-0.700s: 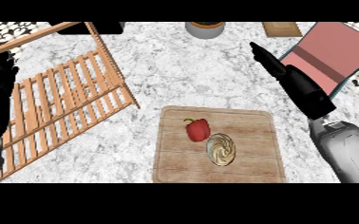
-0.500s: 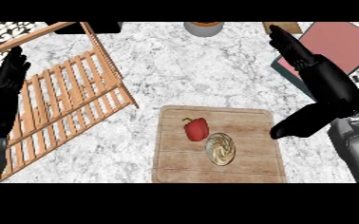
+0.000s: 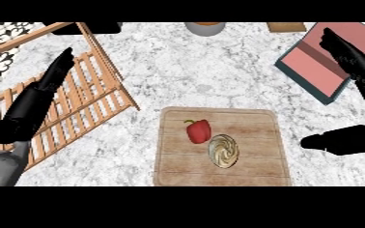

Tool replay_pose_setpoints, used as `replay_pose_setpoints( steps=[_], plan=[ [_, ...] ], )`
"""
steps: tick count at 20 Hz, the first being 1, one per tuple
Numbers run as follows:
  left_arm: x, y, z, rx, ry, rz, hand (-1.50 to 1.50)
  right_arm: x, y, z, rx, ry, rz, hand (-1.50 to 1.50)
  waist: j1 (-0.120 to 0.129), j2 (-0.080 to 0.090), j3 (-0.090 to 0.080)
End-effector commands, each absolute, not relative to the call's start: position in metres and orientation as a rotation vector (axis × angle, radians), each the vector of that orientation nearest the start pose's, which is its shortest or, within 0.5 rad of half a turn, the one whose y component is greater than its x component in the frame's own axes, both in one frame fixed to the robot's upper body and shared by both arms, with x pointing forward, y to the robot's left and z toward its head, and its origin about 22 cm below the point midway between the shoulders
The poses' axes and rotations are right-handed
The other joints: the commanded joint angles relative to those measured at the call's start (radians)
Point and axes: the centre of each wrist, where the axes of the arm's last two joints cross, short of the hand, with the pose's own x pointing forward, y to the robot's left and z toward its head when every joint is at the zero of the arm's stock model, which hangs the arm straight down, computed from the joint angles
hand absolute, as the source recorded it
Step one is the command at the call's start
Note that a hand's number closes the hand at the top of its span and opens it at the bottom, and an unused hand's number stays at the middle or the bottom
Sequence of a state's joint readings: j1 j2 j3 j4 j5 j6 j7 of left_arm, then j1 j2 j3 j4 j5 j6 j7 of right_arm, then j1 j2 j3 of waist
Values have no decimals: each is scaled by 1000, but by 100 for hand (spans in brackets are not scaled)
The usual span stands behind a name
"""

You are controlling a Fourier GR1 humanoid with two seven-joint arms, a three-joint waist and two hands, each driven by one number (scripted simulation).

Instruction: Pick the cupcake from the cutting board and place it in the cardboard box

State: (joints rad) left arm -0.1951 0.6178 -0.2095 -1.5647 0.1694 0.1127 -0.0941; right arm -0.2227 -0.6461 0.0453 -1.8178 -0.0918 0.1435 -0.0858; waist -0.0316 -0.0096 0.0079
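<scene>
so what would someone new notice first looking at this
Probably the bright red bell pepper beside the pale swirl-topped cupcake, both on the light wooden cutting board at lower centre of the marble counter. Next, the two black hands framing it: the left hand over the slatted wooden rack, the right hand over the pink, teal-rimmed box.

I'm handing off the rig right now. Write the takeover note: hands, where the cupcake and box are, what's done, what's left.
Left hand: open, fingers straight, over the wooden rack at left, holding nothing.
Right hand: open, at the right edge, holding nothing.
Cupcake: on the cutting board, beside the red pepper.
Cardboard box: on the counter at upper right.
Done: nothing.
Left: grasp cupcake, place in box.
</scene>
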Motion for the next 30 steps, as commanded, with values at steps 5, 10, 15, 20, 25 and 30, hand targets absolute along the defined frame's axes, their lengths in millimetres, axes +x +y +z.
replay_pose_setpoints(
  steps=[5,10,15,20,25,30],
  plan=[
    [279,262,62,102,-1736,-517,0,246,-291,169,-297,-2022,1165,-150,19,8,-8],
    [287,273,71,103,-1740,-527,0,228,-271,177,-415,-1761,1470,-150,17,6,-11],
    [290,270,62,111,-1734,-524,0,208,-236,183,-460,-1586,1693,-150,25,9,-12],
    [295,270,59,112,-1752,-540,0,192,-198,194,-580,-1467,1771,-150,31,11,-12],
    [299,265,66,115,-1752,-527,0,183,-169,184,-597,-1336,1807,-150,33,10,-11],
    [294,276,57,86,-1750,-523,0,173,-145,172,-600,-1277,1778,-150,31,9,-9]
  ],
)
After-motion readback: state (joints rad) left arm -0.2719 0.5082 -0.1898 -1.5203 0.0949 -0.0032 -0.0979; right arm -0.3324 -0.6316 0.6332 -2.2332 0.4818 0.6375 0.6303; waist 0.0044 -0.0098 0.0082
